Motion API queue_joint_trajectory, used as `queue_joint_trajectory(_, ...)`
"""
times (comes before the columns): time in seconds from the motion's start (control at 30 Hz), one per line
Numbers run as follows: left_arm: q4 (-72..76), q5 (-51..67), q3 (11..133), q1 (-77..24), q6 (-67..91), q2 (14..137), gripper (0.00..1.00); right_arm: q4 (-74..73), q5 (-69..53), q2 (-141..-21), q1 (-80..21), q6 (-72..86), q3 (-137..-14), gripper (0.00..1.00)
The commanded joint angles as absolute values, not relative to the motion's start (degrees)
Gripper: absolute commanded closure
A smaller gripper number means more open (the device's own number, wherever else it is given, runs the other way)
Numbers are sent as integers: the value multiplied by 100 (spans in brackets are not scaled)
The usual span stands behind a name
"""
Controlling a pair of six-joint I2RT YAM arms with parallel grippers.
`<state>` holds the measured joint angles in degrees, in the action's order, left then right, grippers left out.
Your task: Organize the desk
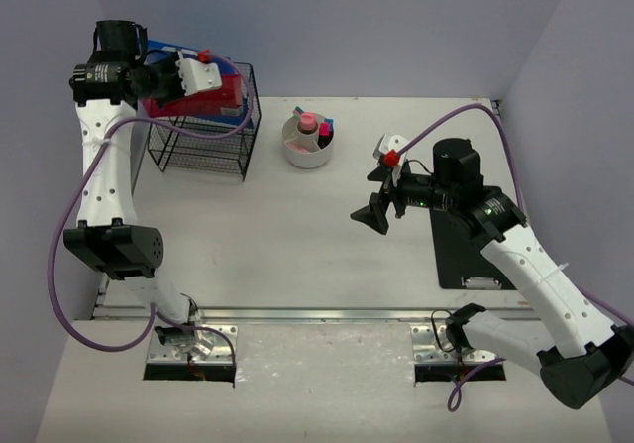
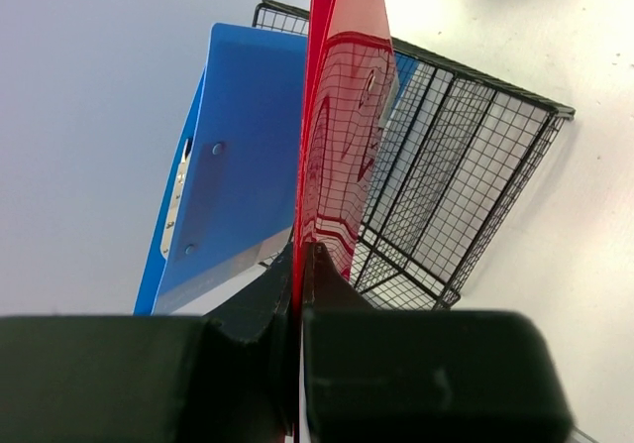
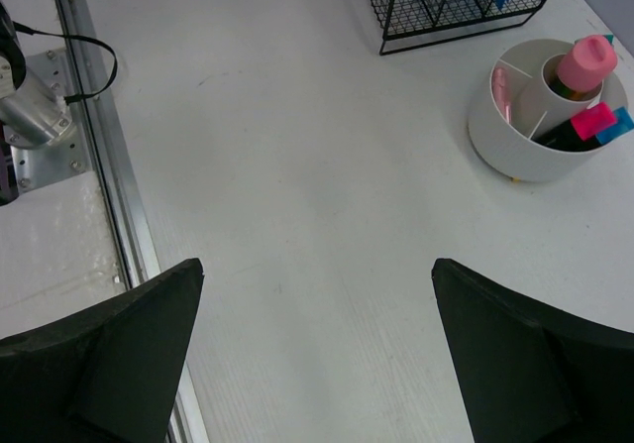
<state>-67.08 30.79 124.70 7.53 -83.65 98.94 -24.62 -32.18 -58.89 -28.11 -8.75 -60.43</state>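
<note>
Pinching red folder [image 2: 342, 116]: left hand [image 2: 300, 257], over wire basket [image 2: 466, 175] | right hand [image 3: 317, 294] spread wide, desk [image 3: 297, 166] below

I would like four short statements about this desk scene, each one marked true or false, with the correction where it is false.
1. The left gripper is shut on a red folder. True.
2. A blue folder stands in the black wire basket. True.
3. The right gripper holds a marker. False: it is open and empty, above the bare desk.
4. The round white organizer stands inside the basket. False: it stands on the desk beside the basket, with pink and blue items in it.
</note>
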Motion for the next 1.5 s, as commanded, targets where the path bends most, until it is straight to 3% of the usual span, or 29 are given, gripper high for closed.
queue_joint_trajectory(0.0,-6293,3937,12526,765,-8243,9932,100,-2179,-3348,-5783,-2733,-800,-5950,1)
queue_joint_trajectory(0.5,-6964,3969,12831,612,-8155,10039,100,-2142,-3477,-5757,-2608,-802,-5869,1)
queue_joint_trajectory(0.97,-6585,3852,11486,551,-8374,8927,100,-2118,-3597,-5748,-2584,-771,-5856,1)
queue_joint_trajectory(1.27,-6442,3999,11750,545,-8139,9229,100,-2171,-3612,-5713,-2575,-782,-5845,1)
queue_joint_trajectory(1.47,-6036,3805,11111,512,-8725,9256,100,-2230,-3571,-5684,-2575,-832,-5839,1)
